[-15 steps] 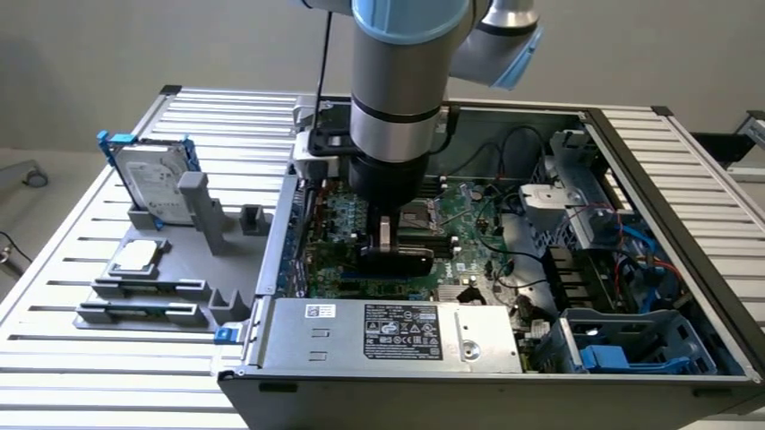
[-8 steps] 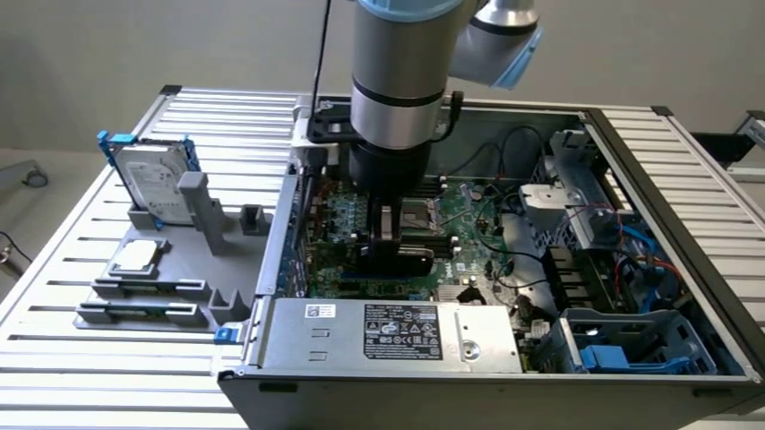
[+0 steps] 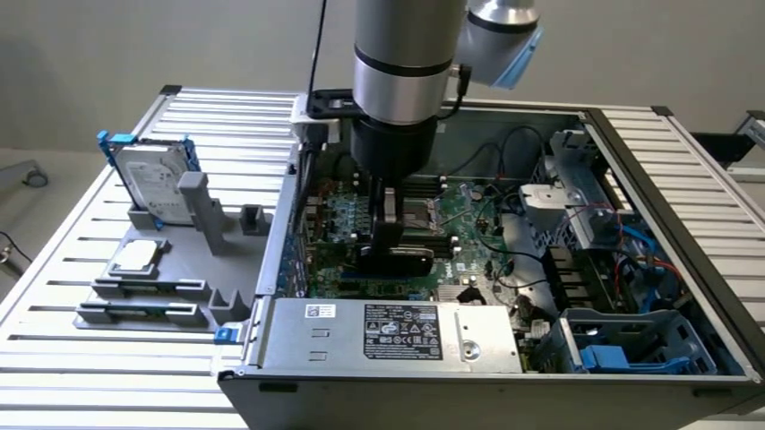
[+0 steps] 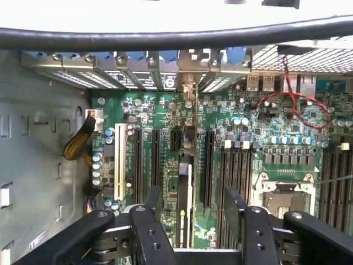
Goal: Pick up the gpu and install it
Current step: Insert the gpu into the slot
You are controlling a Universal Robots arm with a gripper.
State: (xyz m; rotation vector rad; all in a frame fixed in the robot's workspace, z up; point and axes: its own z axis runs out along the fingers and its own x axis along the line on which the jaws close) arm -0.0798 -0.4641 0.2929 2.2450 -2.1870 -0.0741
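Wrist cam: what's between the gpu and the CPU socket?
Beside the gpu, one black expansion slot, then a bank of memory slots before the CPU socket, in the wrist view.

Open computer case [image 3: 705, 376] is set on slatted table [image 3: 72, 358]. Motherboard [image 4: 165, 110] is seen inside the case, power supply [image 3: 395, 333] at its near edge. Outside the case, on the exterior view's left, grey fixture [image 3: 203, 300] is noted, carrying upright hard drive [image 3: 153, 184] and processor chip [image 3: 135, 255].

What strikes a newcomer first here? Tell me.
The arm reaches into the open computer case, its gripper right above the gpu, a black card standing on edge over the green motherboard. On the exterior view's left, a silver hard drive in a blue frame stands on a grey rack.
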